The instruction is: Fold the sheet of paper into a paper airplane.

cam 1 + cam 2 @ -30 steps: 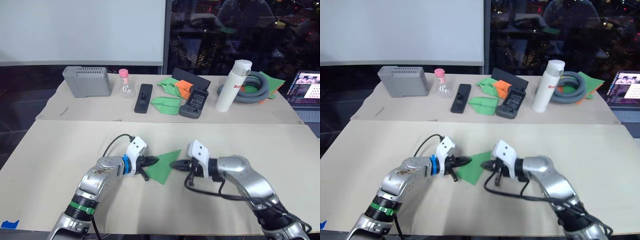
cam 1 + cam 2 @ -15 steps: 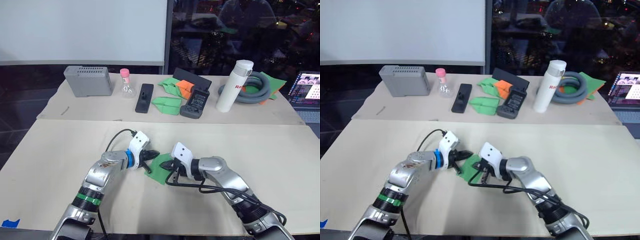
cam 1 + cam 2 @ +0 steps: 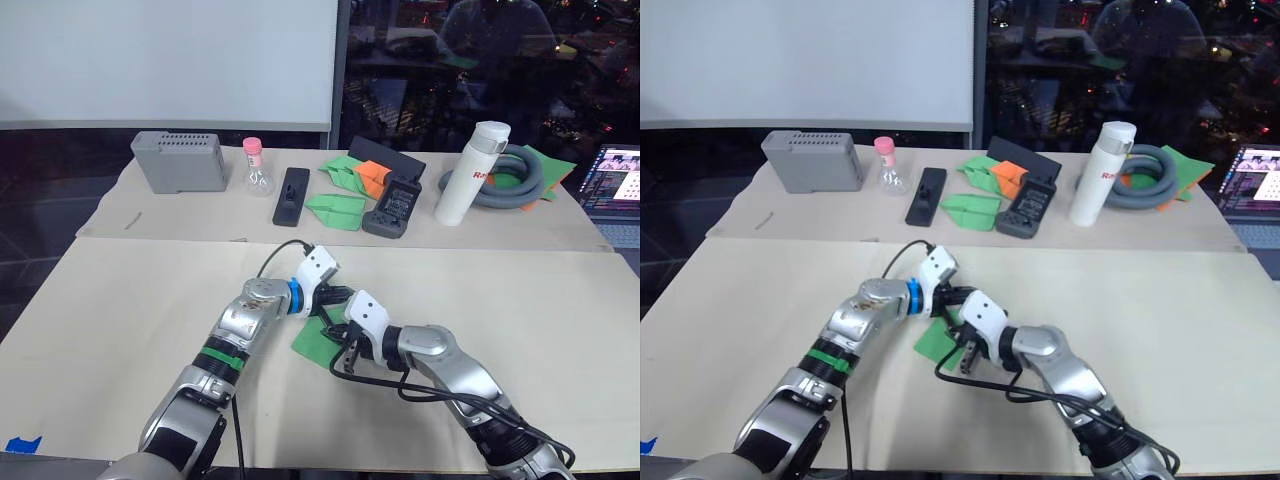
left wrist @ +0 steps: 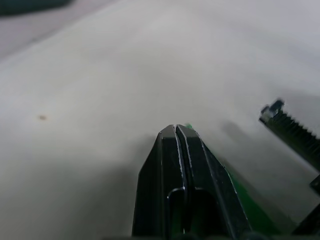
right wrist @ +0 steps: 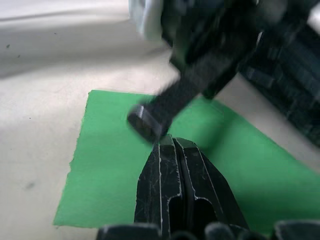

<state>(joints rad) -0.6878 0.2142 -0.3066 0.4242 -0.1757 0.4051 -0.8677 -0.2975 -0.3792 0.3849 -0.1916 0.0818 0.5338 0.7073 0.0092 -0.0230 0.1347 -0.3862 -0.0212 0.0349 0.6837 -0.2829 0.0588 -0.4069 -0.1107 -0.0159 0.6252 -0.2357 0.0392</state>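
Observation:
The sheet of paper (image 3: 310,342), bright green and unfolded, lies flat on the near table. My left gripper (image 3: 338,297) reaches across its far edge. In the left wrist view its fingers (image 4: 176,131) are pressed together, with a sliver of green at the tips and more green beside them. My right gripper (image 3: 341,335) is shut, and in the right wrist view (image 5: 172,142) its tip presses down on the green sheet (image 5: 107,165). The two grippers nearly touch, and the right one hides the sheet's right part.
The far table holds a grey box (image 3: 180,160), a pink-capped bottle (image 3: 253,168), a black remote (image 3: 291,193), folded green papers (image 3: 333,208), an orange paper dart (image 3: 368,175), a black device (image 3: 393,205), a white flask (image 3: 470,172), a grey hose (image 3: 515,178) and a laptop (image 3: 615,180).
My left arm swung right over the sheet and its fingers stayed closed. My right gripper slid left onto the paper, which now shows as a smaller patch.

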